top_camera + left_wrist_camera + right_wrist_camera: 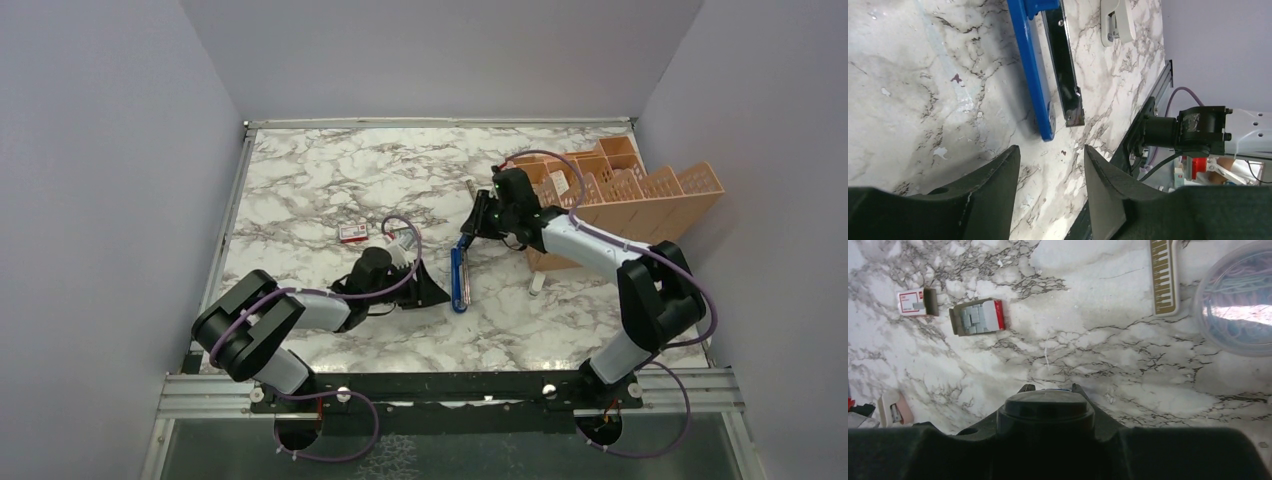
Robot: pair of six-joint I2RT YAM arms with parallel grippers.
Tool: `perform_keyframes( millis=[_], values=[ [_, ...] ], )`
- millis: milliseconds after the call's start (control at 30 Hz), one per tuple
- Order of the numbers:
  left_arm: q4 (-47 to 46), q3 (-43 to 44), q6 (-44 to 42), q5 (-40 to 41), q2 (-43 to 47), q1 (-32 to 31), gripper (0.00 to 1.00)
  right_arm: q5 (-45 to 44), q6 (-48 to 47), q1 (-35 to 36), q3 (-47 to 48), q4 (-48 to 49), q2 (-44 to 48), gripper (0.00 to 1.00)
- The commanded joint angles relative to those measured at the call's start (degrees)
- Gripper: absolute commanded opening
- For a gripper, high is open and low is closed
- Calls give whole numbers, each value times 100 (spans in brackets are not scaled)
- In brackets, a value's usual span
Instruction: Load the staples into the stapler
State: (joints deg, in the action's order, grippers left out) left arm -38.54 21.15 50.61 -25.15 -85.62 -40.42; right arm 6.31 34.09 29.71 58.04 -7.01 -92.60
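At the far end of the stapler (458, 280), the right gripper (468, 236), grip unclear, should pinch squarely while the open, empty left gripper (1050, 150) fetches staples (973, 320).

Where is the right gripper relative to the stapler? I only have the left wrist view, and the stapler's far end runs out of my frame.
Observer: In the top view, the right gripper is at the stapler's far end.
Operator: And the staples?
Observer: The right wrist view shows the staples as grey strips in an open tray. They lie on the table, left of the stapler and apart from it.
Operator: Anything beside the right arm?
Observer: An orange organiser stands at the table's right edge, beyond that arm.
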Motion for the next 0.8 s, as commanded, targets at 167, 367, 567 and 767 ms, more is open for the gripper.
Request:
perform_keyframes(
  millis=[167,367,567,767],
  values=[
    [427,94,-146,117,494,347,58,-1129,-643,276,1088,-884,-538,29],
    [3456,1163,-1275,1452,1215,428,61,-1634,-978,385,1740,-1237,-1028,32],
    [5513,2221,-2228,3067,1773,535,67,-2067,-1155,403,2418,-1513,-1542,33],
    [5814,2532,-2450,3478,2136,653,72,-2484,-1163,401,3044,-1708,-2051,33]
  ],
)
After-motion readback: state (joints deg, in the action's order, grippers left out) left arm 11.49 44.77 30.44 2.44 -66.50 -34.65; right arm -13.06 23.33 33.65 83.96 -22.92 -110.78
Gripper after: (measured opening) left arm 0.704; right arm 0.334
